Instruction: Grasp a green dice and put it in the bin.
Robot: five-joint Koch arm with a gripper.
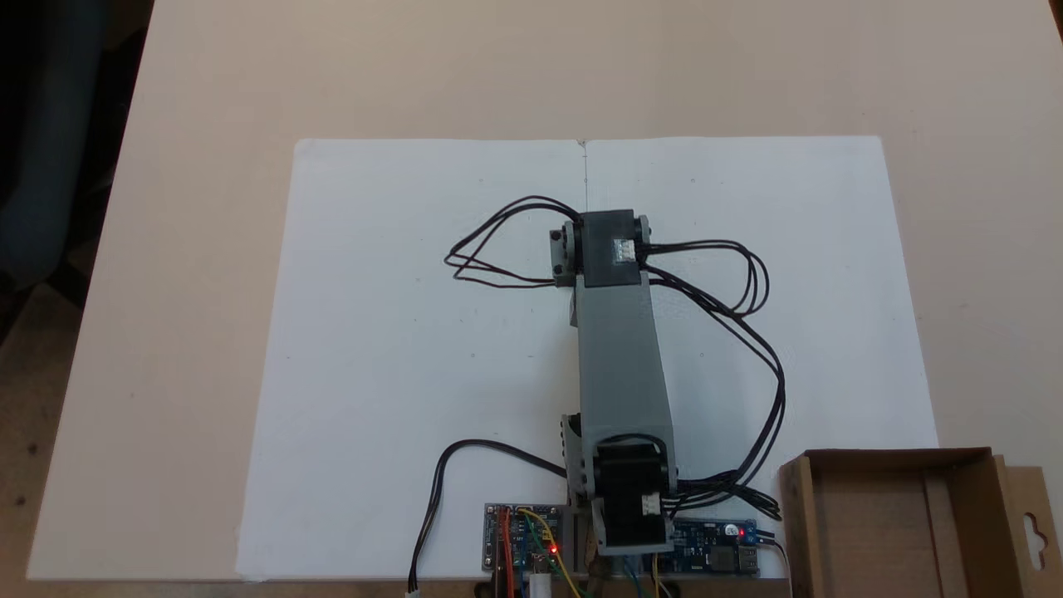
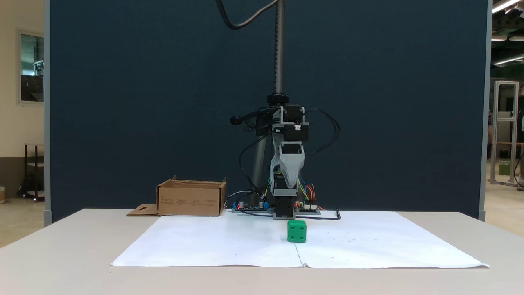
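Observation:
The green dice (image 2: pixel 297 231) sits on the white paper, in front of the arm's base and apart from it. The arm is folded above its base, and my gripper (image 2: pixel 289 183) hangs pointing down, well above and behind the dice. Its jaws line up one behind the other, so I cannot tell whether they are open or shut; nothing shows between them. In the top-down fixed view the arm (image 1: pixel 621 349) covers the gripper and the dice. The bin (image 1: pixel 893 459) (image 2: pixel 190 198), a brown cardboard box with a hang-hole flap, stands beside the base and holds nothing.
White paper sheets (image 1: pixel 399 349) cover the middle of the beige table (image 1: pixel 191 249). Circuit boards (image 1: pixel 523 540) with lit red LEDs lie at the arm's base. Black cables (image 1: pixel 747 332) loop out on both sides. A metal pole (image 2: pixel 279 49) rises behind the arm.

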